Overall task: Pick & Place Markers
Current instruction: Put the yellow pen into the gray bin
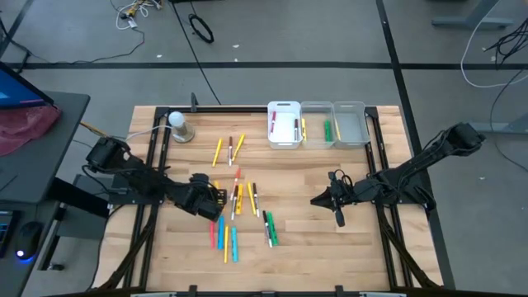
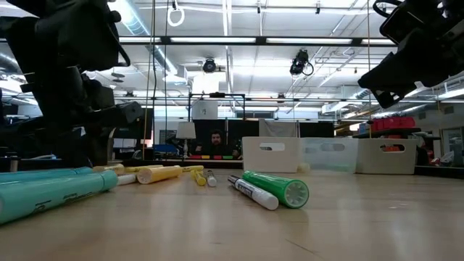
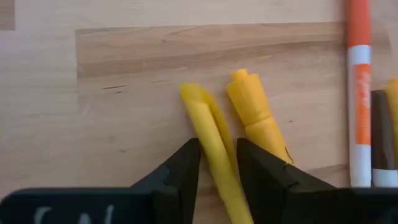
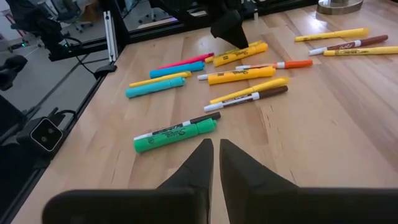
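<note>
- The left gripper [image 1: 216, 200] sits low over the wooden table [image 1: 330, 247], at about nine o'clock from the table's middle, at the left edge of the scattered markers [image 1: 239, 206].
- In the left wrist view its two dark fingers [image 3: 180, 171] stand on either side of a thin yellow marker [image 3: 214, 149], very close to it; whether they already press on it I cannot tell.
- A fatter yellow marker [image 3: 255, 115] lies just beside the thin one, and an orange and white marker [image 3: 359, 93] lies farther off to the side.
- The right gripper [image 1: 338, 216] hangs above bare wood at about three o'clock from the middle, well apart from the pile; its fingers [image 4: 199, 165] are nearly together with nothing between them.
- Nearest to it lie a green marker [image 4: 177, 137] and a thin black and white pen [image 4: 174, 129], side by side and touching.
- Most markers lie loose around the table's middle: yellow, orange, cyan and pink ones toward six and nine o'clock, two yellow ones toward twelve.
- Three small bins [image 1: 318, 140] stand in a row at the twelve o'clock edge; the white bin [image 1: 284, 107] holds a few markers, and the next two each show a marker or so.
- A small lamp-like stand [image 1: 180, 125] sits at about eleven o'clock.
</note>
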You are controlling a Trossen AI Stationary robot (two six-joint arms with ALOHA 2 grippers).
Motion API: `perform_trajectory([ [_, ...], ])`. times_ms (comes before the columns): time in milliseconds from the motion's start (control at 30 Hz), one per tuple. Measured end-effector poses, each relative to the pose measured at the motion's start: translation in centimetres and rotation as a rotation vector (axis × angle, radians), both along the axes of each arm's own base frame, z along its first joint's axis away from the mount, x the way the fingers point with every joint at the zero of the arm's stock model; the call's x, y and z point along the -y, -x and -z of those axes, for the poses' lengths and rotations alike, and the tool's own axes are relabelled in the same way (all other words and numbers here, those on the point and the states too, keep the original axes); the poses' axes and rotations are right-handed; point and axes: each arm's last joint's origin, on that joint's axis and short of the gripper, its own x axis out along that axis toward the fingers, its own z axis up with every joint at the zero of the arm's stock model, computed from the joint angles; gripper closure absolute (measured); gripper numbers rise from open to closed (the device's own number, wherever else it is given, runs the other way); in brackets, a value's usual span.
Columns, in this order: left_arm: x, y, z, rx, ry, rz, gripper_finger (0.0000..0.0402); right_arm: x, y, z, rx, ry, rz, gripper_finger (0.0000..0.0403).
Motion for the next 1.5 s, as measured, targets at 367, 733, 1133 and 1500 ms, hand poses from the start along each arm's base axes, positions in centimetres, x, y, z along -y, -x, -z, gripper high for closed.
perform_trajectory([
  [367,-0.3,0.3,-0.1,-0.013,-0.053,-0.005,0.0362,0.0,0.0,0.0,-0.001,-0.006,0.002,0.0372],
  [733,0.0,-1.1,-5.1,-0.069,-0.178,0.070,0.0363,0.1,0.0,0.0,0.002,0.001,0.024,0.0372],
  [1133,0.9,-9.2,-10.8,0.388,-0.469,0.460,0.0362,0.9,-0.6,-0.3,0.063,-0.002,0.193,0.0354],
  [1500,-0.6,-15.6,-11.7,0.868,-0.741,0.769,0.0362,-0.2,-2.9,-0.8,0.315,-0.038,0.166,0.0232],
])
